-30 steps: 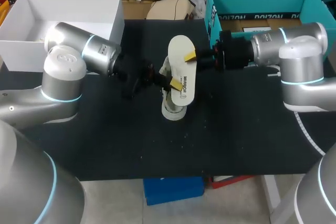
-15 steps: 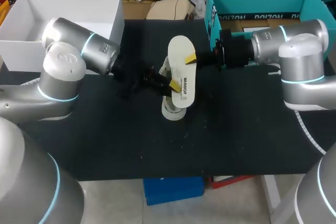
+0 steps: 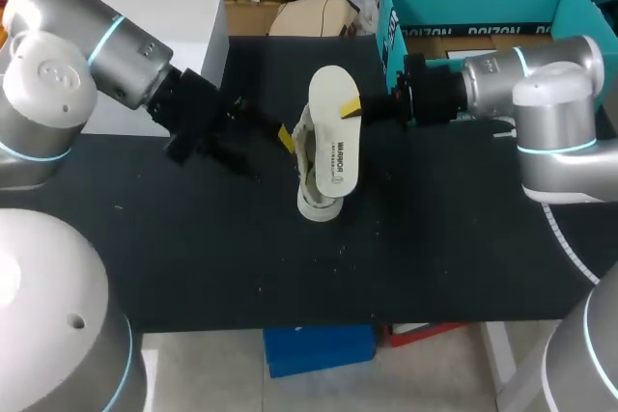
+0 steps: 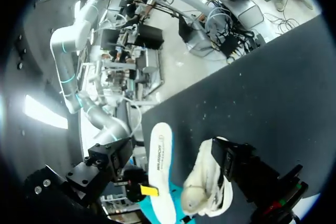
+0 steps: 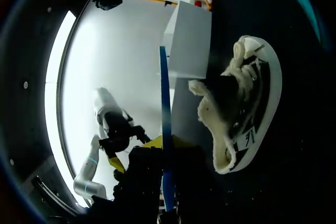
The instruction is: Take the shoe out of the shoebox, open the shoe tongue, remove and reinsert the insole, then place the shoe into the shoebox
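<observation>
Insole is out of the shoe, clamped at its edge by right hand and held just above the shoe, which lies mid tabletop. Left hand just beside shoe, open and empty. Likely step: reinsertion; next move needs insole angled into opening. One shoe, one insole, one teal shoebox, one white box.

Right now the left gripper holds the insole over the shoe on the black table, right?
No: the right gripper holds the insole over the shoe on the black table. The head view shows it; the left gripper is off the insole.
</observation>
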`<state>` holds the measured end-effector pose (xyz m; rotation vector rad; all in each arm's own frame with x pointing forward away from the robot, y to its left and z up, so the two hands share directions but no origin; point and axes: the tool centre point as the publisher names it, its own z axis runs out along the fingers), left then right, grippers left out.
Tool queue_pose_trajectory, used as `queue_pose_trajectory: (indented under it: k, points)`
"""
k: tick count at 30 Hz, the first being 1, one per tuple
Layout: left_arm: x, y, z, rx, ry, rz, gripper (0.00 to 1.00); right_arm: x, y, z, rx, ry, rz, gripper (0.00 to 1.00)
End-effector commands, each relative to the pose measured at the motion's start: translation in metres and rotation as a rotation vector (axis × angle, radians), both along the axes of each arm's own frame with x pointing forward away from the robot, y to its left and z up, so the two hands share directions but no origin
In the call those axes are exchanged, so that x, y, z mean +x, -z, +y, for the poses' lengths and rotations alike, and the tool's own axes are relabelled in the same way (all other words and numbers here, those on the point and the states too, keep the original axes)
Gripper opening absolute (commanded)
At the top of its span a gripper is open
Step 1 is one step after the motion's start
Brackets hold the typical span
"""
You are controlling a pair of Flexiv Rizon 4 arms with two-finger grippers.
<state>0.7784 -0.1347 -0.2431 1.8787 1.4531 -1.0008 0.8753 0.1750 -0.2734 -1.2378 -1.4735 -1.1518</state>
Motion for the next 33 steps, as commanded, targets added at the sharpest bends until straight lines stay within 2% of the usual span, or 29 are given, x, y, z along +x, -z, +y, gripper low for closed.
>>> queue_pose_trajectory:
  k: [1,5,10,15,24,33]
  points:
    - [-0.004,-0.015,-0.013,1.034,-0.246,-0.119,1.00,0.000,0.000,0.001,-0.003,0.000,0.001,0.00]
    - [0.004,-0.016,-0.028,1.088,-0.271,-0.149,1.00,0.000,0.000,0.001,-0.003,0.000,0.001,0.00]
    - [0.010,-0.021,-0.045,0.986,-0.260,-0.189,1.00,0.000,0.000,0.001,-0.003,0.000,0.001,0.00]
    - [0.014,-0.031,-0.058,0.968,-0.267,-0.265,1.00,0.000,0.000,0.001,-0.003,0.000,0.001,0.00]
    - [0.019,-0.038,-0.069,0.872,-0.234,-0.300,1.00,0.000,0.000,0.001,-0.003,0.000,0.001,0.00]
    - [0.022,-0.033,-0.071,0.736,-0.225,-0.281,1.00,0.000,0.000,0.001,-0.003,0.000,0.001,0.00]
